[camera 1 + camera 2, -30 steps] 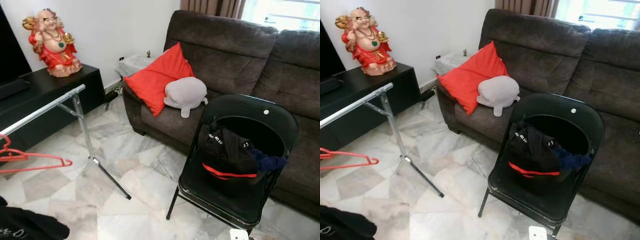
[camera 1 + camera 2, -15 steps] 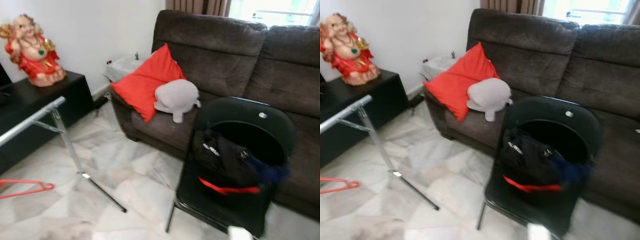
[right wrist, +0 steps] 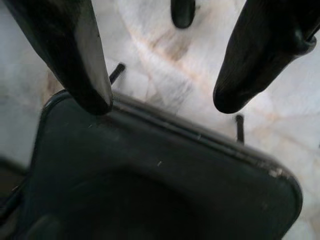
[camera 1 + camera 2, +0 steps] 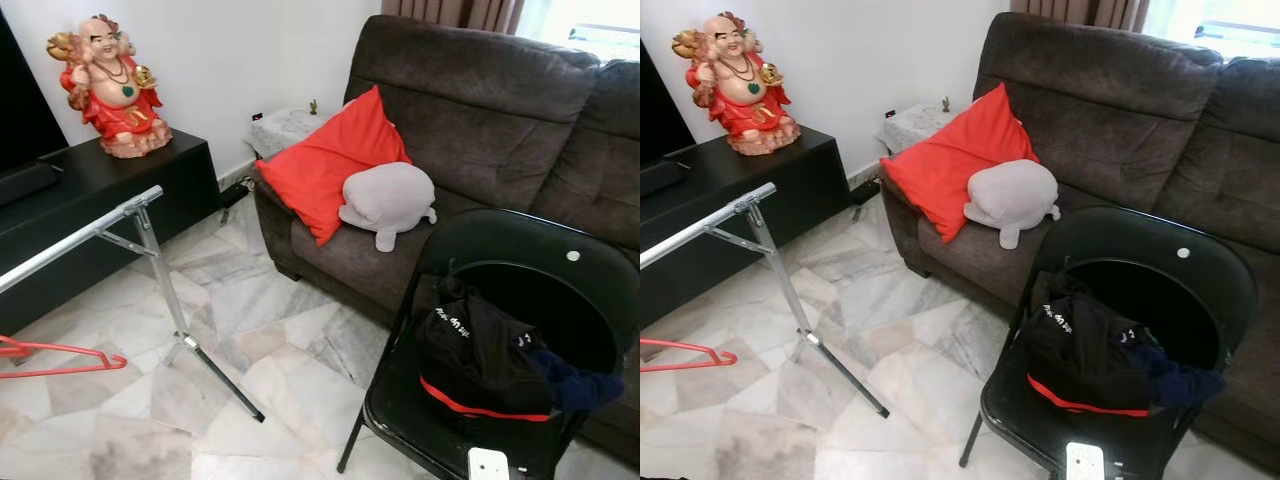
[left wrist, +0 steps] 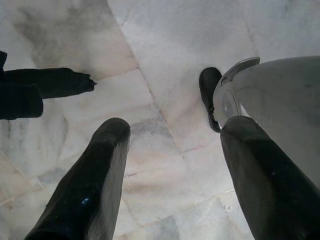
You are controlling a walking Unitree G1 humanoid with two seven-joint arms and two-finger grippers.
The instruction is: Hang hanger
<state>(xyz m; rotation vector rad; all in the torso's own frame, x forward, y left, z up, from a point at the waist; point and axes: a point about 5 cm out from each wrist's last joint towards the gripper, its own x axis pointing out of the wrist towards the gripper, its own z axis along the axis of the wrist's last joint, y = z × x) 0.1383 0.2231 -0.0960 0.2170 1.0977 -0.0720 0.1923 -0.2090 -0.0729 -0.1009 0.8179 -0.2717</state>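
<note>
Left eye view: thin red hanger (image 4: 62,358) (wire-slim) under shiny steel rail (image 4: 80,238).

You're looking at a polished marble floor (image 4: 300,330) under a shiny metal clothes rack (image 4: 150,250) and a thin red hanger (image 4: 60,358). The sofa (image 4: 480,110) is matt brown fabric. The folding chair (image 4: 520,260) is glossy black, and the figurine (image 4: 108,85) looks glazed.

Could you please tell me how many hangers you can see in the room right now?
1. A red hanger is at the scene's left edge, below the silver rack rail; its hook end is cut off, so others may be out of frame.
</note>
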